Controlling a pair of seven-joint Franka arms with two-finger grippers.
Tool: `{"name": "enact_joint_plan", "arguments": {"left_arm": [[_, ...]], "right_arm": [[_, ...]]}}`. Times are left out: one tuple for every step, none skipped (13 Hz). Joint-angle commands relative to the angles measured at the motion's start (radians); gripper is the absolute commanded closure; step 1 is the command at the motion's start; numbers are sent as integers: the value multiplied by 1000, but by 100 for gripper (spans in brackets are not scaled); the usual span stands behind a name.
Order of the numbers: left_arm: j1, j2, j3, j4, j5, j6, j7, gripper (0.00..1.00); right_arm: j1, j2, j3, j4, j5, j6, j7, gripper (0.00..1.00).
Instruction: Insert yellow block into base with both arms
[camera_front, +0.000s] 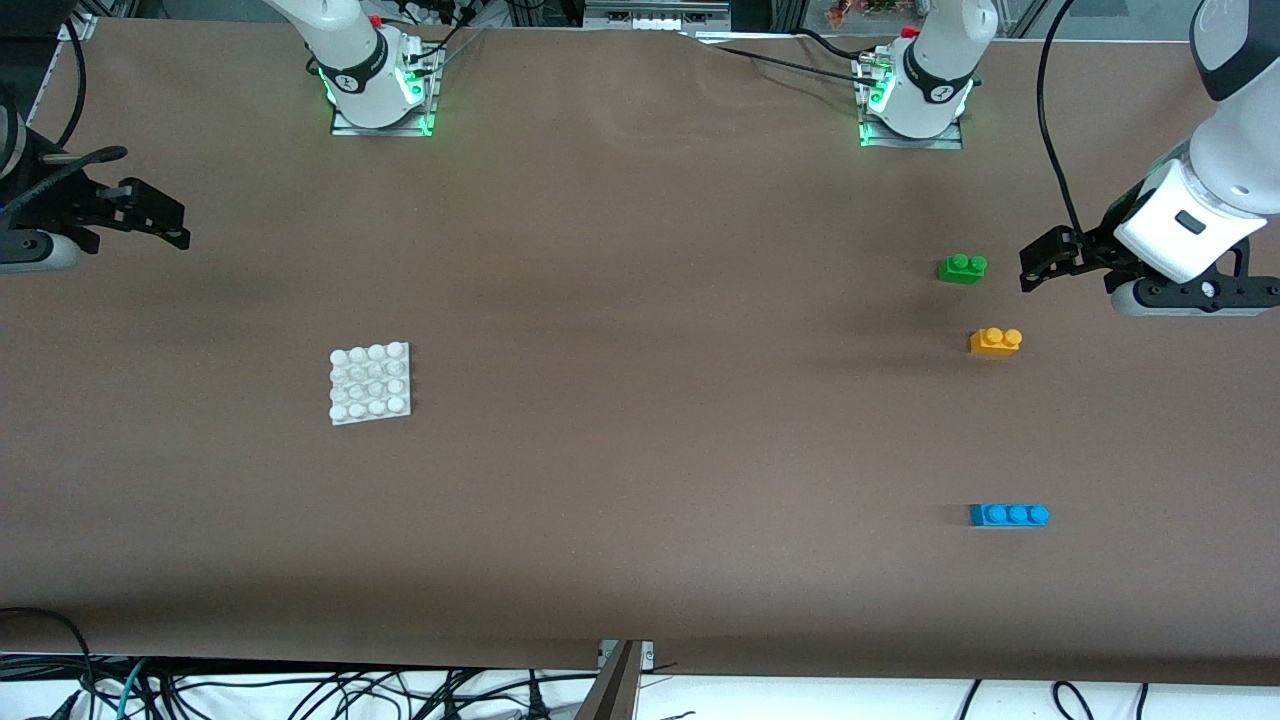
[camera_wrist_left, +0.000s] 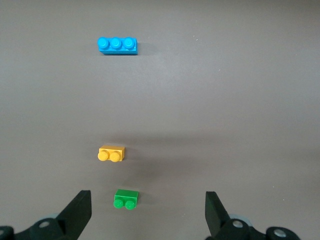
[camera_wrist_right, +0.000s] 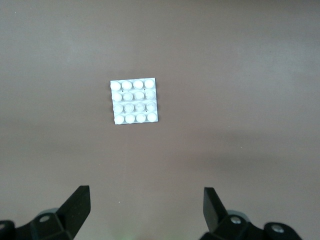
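Note:
The yellow block (camera_front: 995, 341) (camera_wrist_left: 112, 153) lies on the brown table toward the left arm's end, studs up. The white studded base (camera_front: 370, 383) (camera_wrist_right: 134, 101) lies flat toward the right arm's end, well apart from the block. My left gripper (camera_front: 1035, 262) (camera_wrist_left: 148, 210) hangs open over the table close to the green brick, holding nothing. My right gripper (camera_front: 165, 215) (camera_wrist_right: 146, 207) hangs open and empty over the table's edge at the right arm's end, away from the base.
A green two-stud brick (camera_front: 962, 268) (camera_wrist_left: 126, 199) lies just farther from the front camera than the yellow block. A blue three-stud brick (camera_front: 1008, 515) (camera_wrist_left: 117, 45) lies nearer to that camera. Cables hang below the table's front edge (camera_front: 640, 660).

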Motion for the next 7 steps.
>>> {"name": "enact_joint_plan", "arguments": {"left_arm": [[8,-9,-7,7,-12,-15,-9,0],[6,-9,-7,7,-12,-15,-9,0],[8,-9,-7,7,-12,-13,-9,0],[8,-9,-7,7,-12,-15,-8,0],[8,-9,-7,7,-12,-15,-8,0],[8,-9,-7,7,-12,-15,-9,0],[6,-9,-7,7,-12,-15,-9,0]], "right_arm": [[-2,-10,4,-8,0,-17,4,0],[-2,-9,5,-5,0,-15,6,0],[-2,-3,4,2,1,-14,4,0],[-2,-1,2,7,1,-15,3,0],[-2,-1,2,7,1,-17,3,0],[-2,-1,2,7,1,-17,3,0],[-2,-1,2,7,1,-15,3,0]]}}
